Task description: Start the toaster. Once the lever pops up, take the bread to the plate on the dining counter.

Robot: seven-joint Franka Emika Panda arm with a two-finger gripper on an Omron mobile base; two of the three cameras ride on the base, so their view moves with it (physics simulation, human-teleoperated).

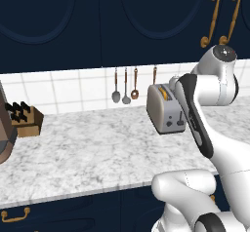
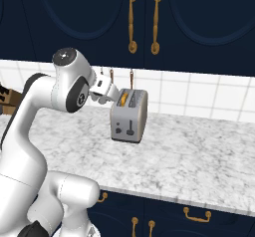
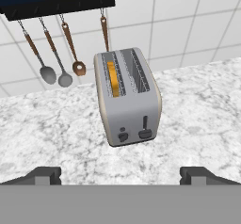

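The silver-grey toaster stands on the marbled counter near the tiled wall, also seen from the sides. An orange-tan slice of bread sits sunk in its left slot. On the end facing me, a dark lever sits low in its track beside a small knob. My gripper is open, held in the air just in front of and above that end, touching nothing. The plate and the dining counter are out of view.
Several spoons and utensils hang on the wall behind the toaster, under the dark navy upper cabinets. A wooden knife block stands far to the left. Bare marble counter stretches between it and the toaster.
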